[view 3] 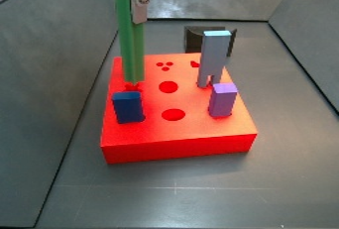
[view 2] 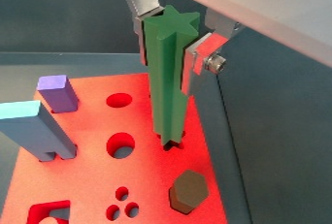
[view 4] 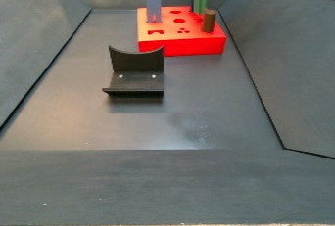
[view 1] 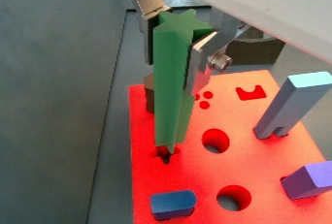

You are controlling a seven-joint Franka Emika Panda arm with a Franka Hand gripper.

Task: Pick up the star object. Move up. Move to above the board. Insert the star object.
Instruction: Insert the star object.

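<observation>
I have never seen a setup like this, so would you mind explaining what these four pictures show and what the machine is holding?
This is a single robot arm that ends in a gripper with two flat silver fingers.

Two pictures come from cameras on the arm's wrist and look down along the gripper. The other two come from cameras fixed beside the table.

The gripper sits above the board, a flat red block with holes in its top, and is closed on the star object, a tall green ridged rod. The rod stands upright with its lower end at a hole in the board.

Already standing in the board are a tall light-blue block, a purple block and a dark blue block. The dark bracket on the floor is the fixture.
</observation>
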